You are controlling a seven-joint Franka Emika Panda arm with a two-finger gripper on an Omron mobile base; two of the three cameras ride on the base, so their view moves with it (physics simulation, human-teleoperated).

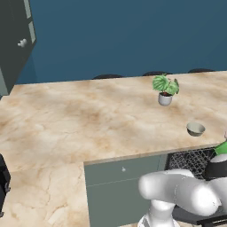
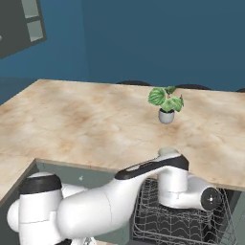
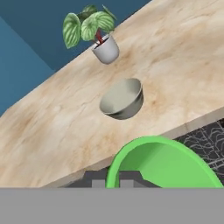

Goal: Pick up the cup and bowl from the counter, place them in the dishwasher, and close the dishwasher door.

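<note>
My gripper (image 3: pixel 113 180) is shut on the rim of the bright green cup (image 3: pixel 162 162), which hangs over the open dishwasher's black wire rack (image 3: pixel 204 136). At the right edge of the left base view the cup (image 1: pixel 221 147) sits just above my gripper (image 1: pixel 220 154), over the rack (image 1: pixel 188 160). The grey bowl (image 3: pixel 122 99) with its pale inside stands upright on the marbled counter (image 3: pixel 175 52), a short way back from the counter's edge (image 1: pixel 195 129). The dishwasher door is hidden behind my arm.
A grey-white pot with green leaves (image 1: pixel 165 91) (image 2: pixel 166 108) (image 3: pixel 103 41) stands farther back on the counter (image 1: pixel 66 119), behind the bowl. A grey-green drawer front (image 1: pixel 124 177) with a small knob lies left of the rack (image 2: pixel 177 220).
</note>
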